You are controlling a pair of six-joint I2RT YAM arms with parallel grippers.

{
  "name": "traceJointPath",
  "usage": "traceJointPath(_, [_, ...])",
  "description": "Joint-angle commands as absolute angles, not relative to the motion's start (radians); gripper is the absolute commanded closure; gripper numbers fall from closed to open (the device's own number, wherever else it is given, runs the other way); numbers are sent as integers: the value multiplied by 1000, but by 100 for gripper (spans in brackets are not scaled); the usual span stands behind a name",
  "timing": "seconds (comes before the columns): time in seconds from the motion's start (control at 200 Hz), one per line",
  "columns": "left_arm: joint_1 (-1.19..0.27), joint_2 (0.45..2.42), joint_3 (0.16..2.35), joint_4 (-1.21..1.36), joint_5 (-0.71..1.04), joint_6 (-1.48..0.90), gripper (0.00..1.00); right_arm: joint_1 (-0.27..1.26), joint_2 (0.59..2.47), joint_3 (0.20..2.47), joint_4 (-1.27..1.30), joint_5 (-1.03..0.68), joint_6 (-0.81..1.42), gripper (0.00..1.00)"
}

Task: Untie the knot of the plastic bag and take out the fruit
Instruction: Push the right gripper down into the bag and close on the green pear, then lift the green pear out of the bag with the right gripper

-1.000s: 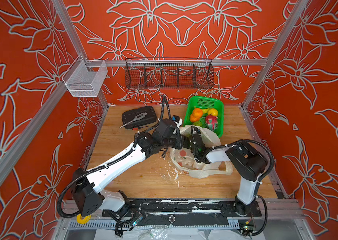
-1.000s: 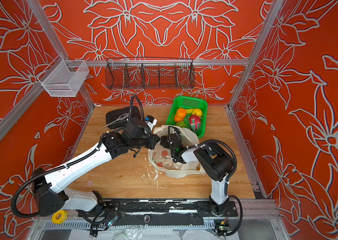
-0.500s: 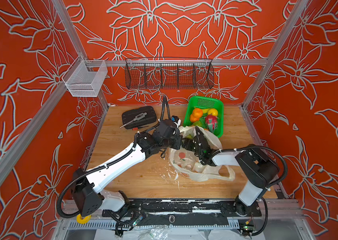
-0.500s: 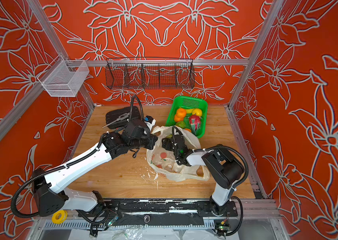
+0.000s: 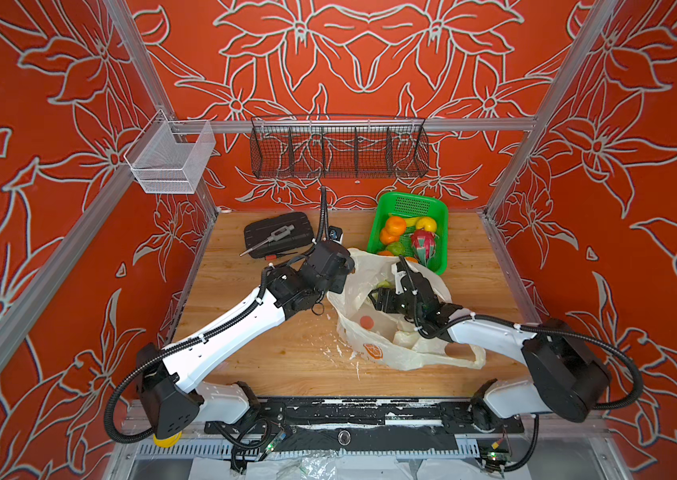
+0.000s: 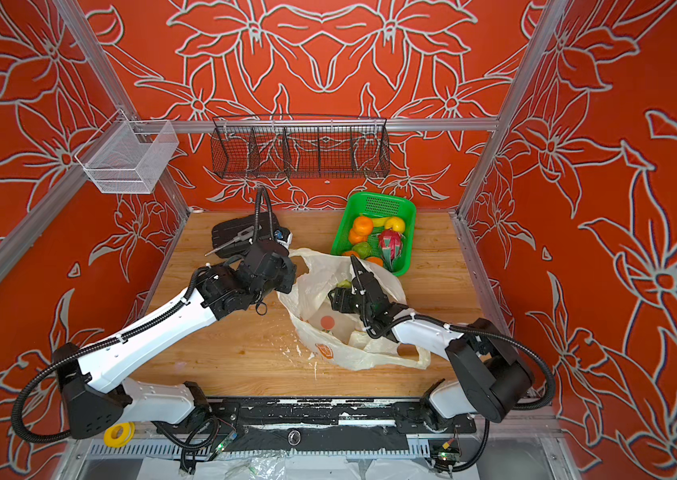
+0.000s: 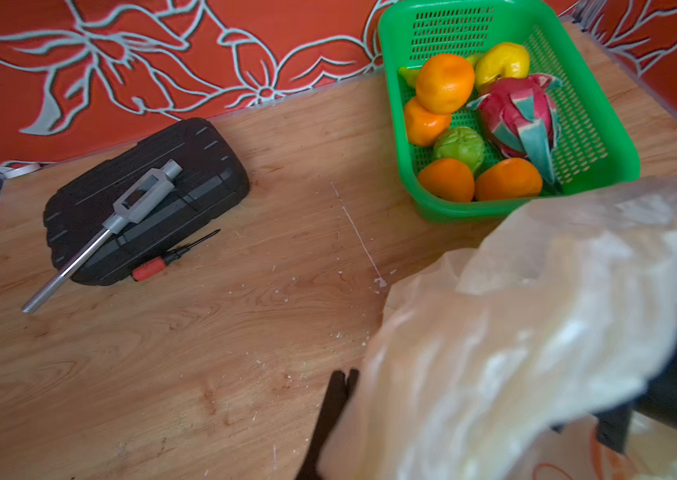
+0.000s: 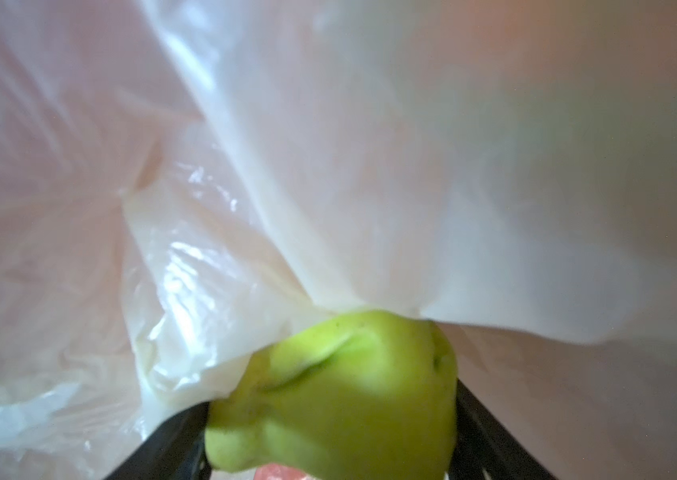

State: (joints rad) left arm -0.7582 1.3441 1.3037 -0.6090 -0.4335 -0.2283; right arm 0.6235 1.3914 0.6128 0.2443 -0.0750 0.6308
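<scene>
No writing is legible; the orange emblem (image 5: pixel 372 350) on the plastic bag (image 5: pixel 411 359) is too small to read.

Closed left claw (image 7: pixel 343 376) holds the plastic bag (image 7: pixel 536 332) near the green basket (image 7: pixel 473 211).

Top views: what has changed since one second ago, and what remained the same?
The right arm's elbow swung outward to the right, and the thin translucent pale plastic bag stretched that way. The right end effector stayed inside the bag around the small green fruit; the left end effector kept its rim pinched.
</scene>
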Motion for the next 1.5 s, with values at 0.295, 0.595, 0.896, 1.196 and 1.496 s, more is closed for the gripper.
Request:
traceJointPath(0.295, [-756,1517,1262,-499,97,-142,9,622,1280,585,216,-152,672,39])
traceJointPath(0.595, [-749,1748,1377,-583,66,-165,63,658,1233,546,238,-157,702,38])
traceJointPath(0.896, [-733,1702,1350,-583,20,-176,100,660,1132,516,78,-35,664,30])
traceJointPath(1.196, [-707,1638,1292,-595,-70,-189,100,658,998,442,-72,91,642,21])
traceJointPath(1.496, [-707,1652,1284,-554,17,-201,100,658,851,404,-61,-1,654,29])
